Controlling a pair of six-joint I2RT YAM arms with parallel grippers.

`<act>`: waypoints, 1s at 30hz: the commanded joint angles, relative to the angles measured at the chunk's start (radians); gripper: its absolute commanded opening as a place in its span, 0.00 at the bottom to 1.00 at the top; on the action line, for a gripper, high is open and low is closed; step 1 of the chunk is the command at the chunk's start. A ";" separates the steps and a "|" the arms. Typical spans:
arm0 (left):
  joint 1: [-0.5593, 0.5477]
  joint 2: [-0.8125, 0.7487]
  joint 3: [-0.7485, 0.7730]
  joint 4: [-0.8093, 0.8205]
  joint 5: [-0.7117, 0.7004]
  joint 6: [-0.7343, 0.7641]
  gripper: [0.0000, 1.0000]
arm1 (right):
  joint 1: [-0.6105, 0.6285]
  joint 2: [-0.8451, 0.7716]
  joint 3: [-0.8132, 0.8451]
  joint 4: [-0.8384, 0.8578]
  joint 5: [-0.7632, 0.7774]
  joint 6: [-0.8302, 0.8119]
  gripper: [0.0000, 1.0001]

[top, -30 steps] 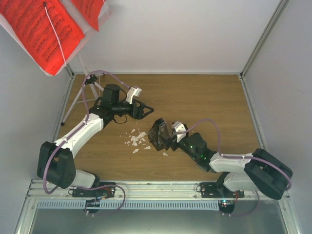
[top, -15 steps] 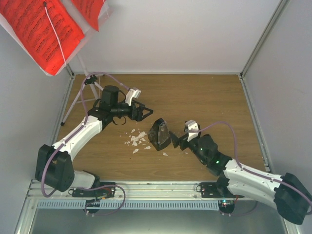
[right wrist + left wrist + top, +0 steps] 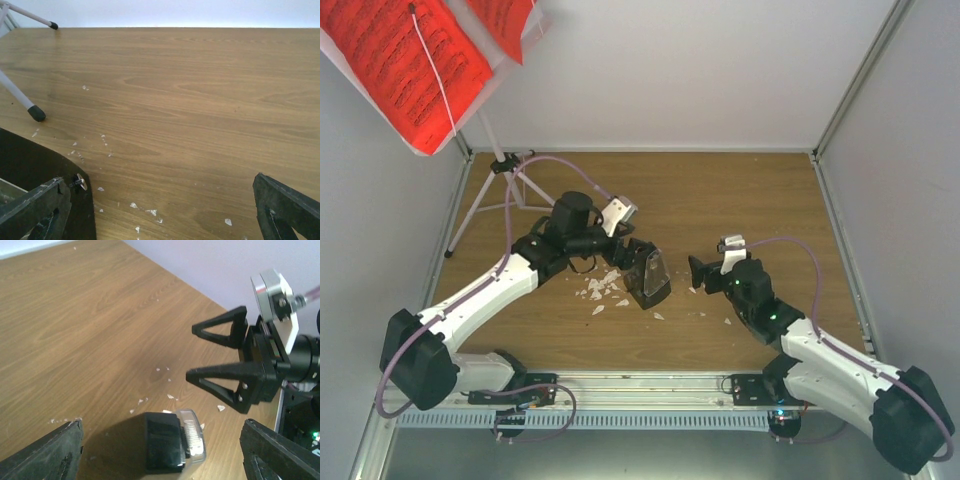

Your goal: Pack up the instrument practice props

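We log the black pyramid metronome (image 3: 650,278) sitting mid-desk (image 3: 750,200), with white crumbs (image 3: 602,288) beside it. Our left hand (image 3: 632,258) hovers by it, fingers wide, no grip yet. Our right hand (image 3: 697,274) is wide, empty and near. Risk: we judge the tapered sides may slip from closing fingers and topple it, or the hands may collide.

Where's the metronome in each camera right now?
Top external: metronome at mid-table.
Left wrist: metronome at bottom centre.
Right wrist: probably the dark bulk at lower left, partly cut off.
Shared landmark: white crumbs on the wood beside it.
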 commanded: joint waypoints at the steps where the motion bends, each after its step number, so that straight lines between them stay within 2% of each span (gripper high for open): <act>1: -0.060 -0.005 0.020 -0.009 -0.153 0.008 0.86 | -0.037 -0.049 -0.005 -0.036 -0.060 0.049 1.00; 6: -0.115 0.014 0.037 0.005 -0.199 -0.005 0.87 | -0.053 -0.100 -0.025 -0.055 -0.071 0.071 1.00; 11: -0.128 0.050 0.045 0.027 -0.188 -0.020 0.88 | -0.057 -0.123 -0.027 -0.070 -0.074 0.081 1.00; 24: -0.176 0.119 0.071 0.041 -0.231 -0.012 0.89 | -0.059 -0.101 -0.034 -0.047 -0.089 0.100 0.99; 30: -0.183 0.152 0.089 0.031 -0.236 0.001 0.80 | -0.059 -0.095 -0.036 -0.043 -0.091 0.103 1.00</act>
